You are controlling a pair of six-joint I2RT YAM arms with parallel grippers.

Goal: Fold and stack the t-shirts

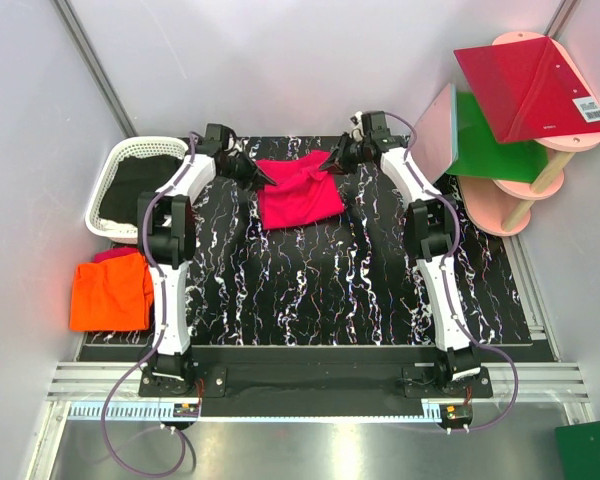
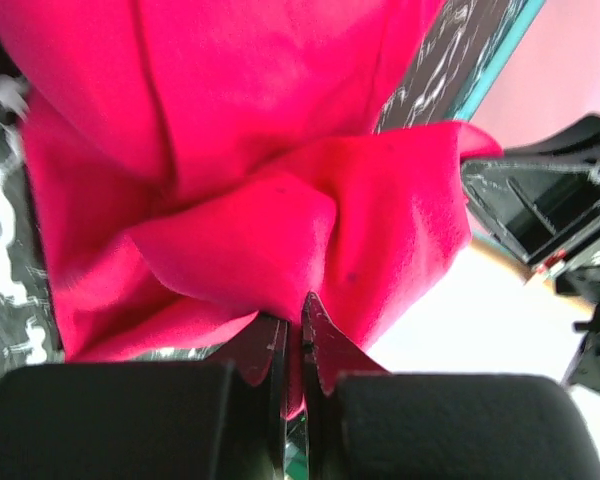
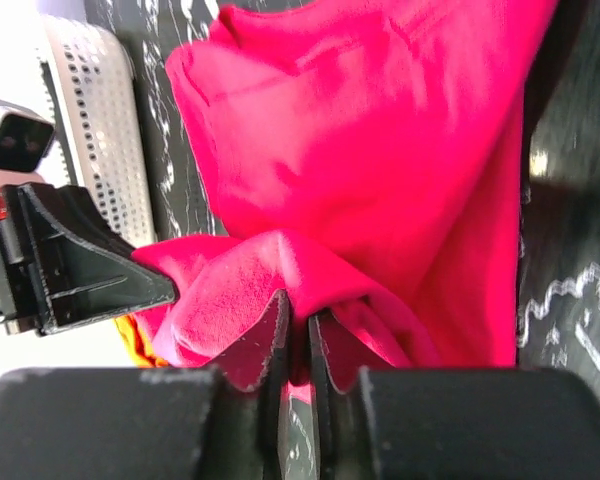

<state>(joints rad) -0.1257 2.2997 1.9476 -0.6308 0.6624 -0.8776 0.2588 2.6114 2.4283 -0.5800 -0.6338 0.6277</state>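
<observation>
Left claw (image 2: 294, 318) pinches pink t-shirt (image 2: 240, 130); overhead hides grip.

Several t-shirts are showing, among them one hot pink t-shirt (image 1: 298, 195) and one orange t-shirt (image 1: 110, 295). Two grippers are showing, a left gripper (image 1: 265, 180) and a right gripper (image 1: 327, 162). One white basket (image 1: 108, 185) is sitting there, and three stiff panels are lying about: one red panel (image 1: 525, 90), one green panel (image 1: 495, 145) and a second green panel (image 1: 588, 450).

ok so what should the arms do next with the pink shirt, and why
Probably open both claws and back off. The left claw and right claw each pinch a far corner of the pink shirt, which already looks doubled over on the mat, so letting go should let the fold settle.
</observation>
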